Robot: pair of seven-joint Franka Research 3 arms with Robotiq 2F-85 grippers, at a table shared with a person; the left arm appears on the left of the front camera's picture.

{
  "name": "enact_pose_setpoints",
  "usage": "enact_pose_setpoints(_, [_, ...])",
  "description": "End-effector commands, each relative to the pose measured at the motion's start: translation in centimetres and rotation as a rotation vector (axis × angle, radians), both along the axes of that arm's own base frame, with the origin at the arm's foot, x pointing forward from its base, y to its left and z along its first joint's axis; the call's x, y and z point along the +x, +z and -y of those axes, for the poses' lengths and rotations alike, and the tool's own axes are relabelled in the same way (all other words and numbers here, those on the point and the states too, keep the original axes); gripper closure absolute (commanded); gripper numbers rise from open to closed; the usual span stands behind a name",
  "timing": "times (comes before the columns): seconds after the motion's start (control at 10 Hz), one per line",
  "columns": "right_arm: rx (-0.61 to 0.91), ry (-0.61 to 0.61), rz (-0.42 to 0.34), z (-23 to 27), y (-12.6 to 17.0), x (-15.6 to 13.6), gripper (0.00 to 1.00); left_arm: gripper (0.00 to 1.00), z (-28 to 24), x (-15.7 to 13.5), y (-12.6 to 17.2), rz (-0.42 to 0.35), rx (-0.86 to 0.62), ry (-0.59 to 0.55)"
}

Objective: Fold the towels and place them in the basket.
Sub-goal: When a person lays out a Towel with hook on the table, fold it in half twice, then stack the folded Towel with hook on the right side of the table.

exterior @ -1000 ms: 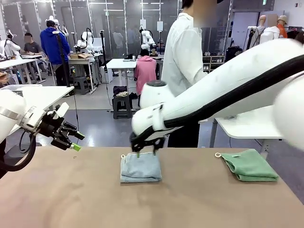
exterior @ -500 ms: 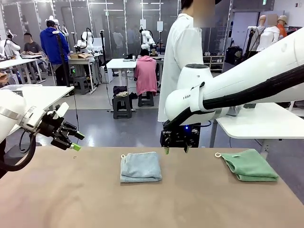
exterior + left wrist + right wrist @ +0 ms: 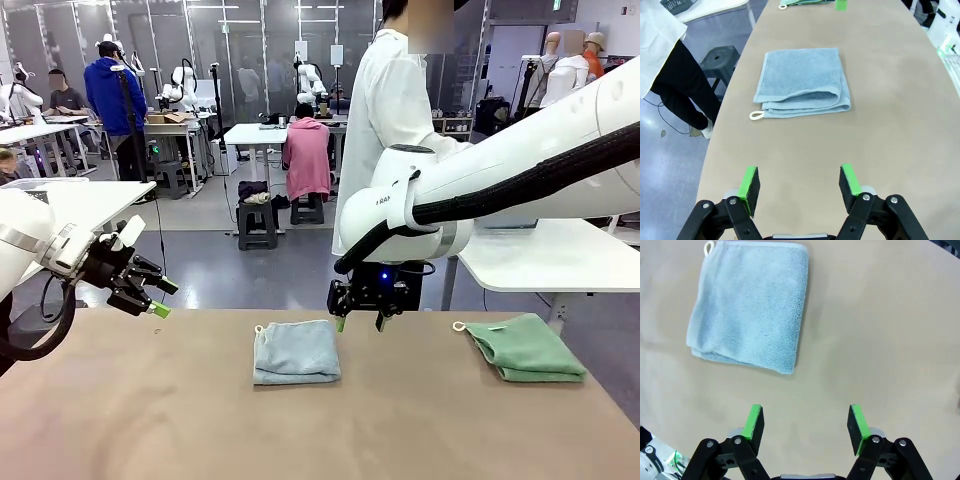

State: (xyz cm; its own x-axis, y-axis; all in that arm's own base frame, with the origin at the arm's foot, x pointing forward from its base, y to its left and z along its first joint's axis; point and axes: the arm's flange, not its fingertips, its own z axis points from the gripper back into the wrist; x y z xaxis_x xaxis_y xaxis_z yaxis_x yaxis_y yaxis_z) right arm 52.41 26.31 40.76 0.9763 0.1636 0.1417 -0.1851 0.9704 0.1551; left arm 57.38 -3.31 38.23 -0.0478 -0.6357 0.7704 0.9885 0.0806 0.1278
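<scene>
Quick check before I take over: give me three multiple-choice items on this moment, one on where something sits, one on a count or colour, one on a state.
1. Where is the right gripper?
A. beside the grey-blue towel, above the table
B. over the green towel
C. on the floor

2. How many towels lie on the table?
A. one
B. two
C. three

3. How do the left gripper's jaws stand?
A. shut on a towel
B. shut, empty
C. open, empty

1 A: it hangs just right of that towel.
2 B: one grey-blue, one green.
3 C: its pads stand apart over bare table.
</scene>
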Motion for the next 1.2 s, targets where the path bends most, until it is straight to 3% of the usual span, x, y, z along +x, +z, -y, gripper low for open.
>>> enact_pose_setpoints(0.0, [-0.016,-0.001,0.020,0.2,0.6,-0.6,0.16,0.19,0.0,-0.1,0.2,-0.001,0.012,0.002])
enact_pose_setpoints(0.7, [-0.016,-0.001,0.020,0.2,0.6,-0.6,0.16,0.19,0.0,-0.1,0.2,-0.001,0.012,0.002])
enact_pose_setpoints(0.9, [0.073,0.005,-0.006,-1.1,-0.8,1.0,0.16,0.19,0.0,-0.1,0.2,-0.001,0.012,0.002])
enact_pose_setpoints(1.1, [0.118,-0.008,0.016,-2.1,-2.6,3.4,0.16,0.19,0.0,-0.1,0.2,-0.001,0.012,0.002])
